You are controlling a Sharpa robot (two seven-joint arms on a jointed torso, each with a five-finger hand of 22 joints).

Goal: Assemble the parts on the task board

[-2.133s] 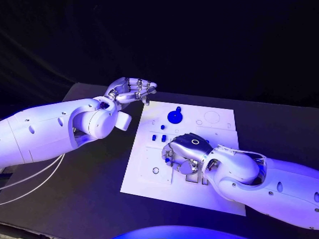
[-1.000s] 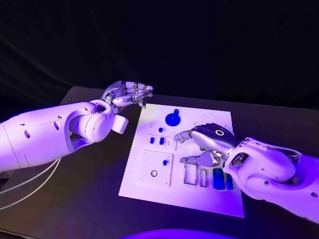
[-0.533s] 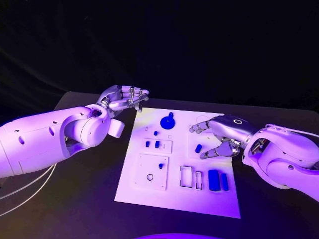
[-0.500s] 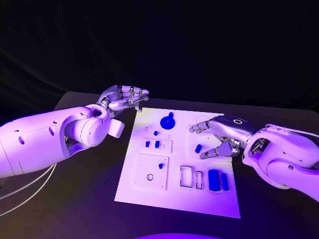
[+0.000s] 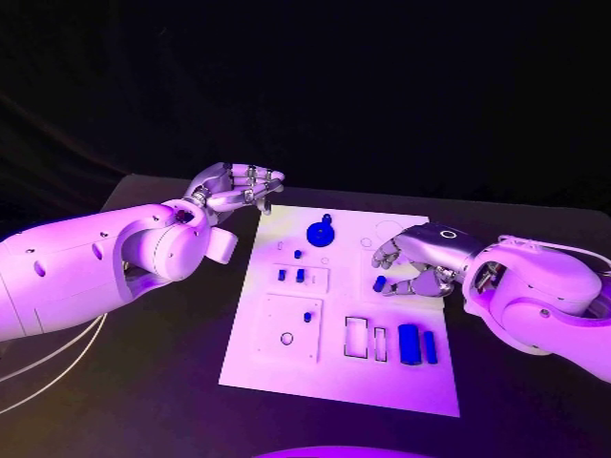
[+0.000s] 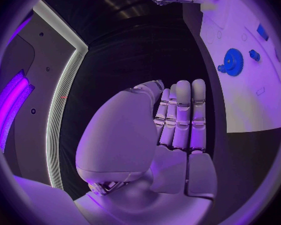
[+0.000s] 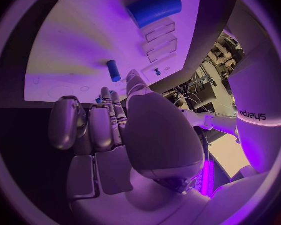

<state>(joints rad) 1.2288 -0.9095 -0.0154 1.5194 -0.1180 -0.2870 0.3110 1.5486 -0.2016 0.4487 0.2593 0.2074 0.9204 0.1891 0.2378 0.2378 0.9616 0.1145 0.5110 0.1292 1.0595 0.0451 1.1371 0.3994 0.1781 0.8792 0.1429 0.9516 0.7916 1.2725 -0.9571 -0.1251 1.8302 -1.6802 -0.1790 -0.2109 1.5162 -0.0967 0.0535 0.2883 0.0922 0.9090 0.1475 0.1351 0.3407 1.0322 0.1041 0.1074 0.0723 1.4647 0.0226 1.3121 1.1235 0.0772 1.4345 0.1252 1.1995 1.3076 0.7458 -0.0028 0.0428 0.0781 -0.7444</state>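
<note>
— What do we count on the white rectangular task board (image 5: 336, 367)?

— We make out one round blue gear-like disc (image 5: 321, 230) near the board's far edge, two small blue pegs (image 5: 290, 275) standing side by side toward its left edge, and two longer blue bars (image 5: 417, 344) lying parallel near its right edge. One short blue cylindrical pin (image 5: 380, 283) lies flat toward the right edge, past the middle. Smaller blue dots are too tiny for us to count surely.

— And the silver many-fingered right hand (image 5: 416, 260)?

— We see it over the board's right edge, fingers bent and somewhat apart, holding nothing. Its fingertips (image 5: 393, 287) sit just beside the pin; whether they touch it we cannot tell. From the right wrist, the pin (image 7: 113, 70) lies apart from the fingers.

— The silver left hand (image 5: 237, 185)?

— We find it off the board's far left corner, above the black table (image 5: 181, 324). Its fingers curl together, nothing in them.
</note>
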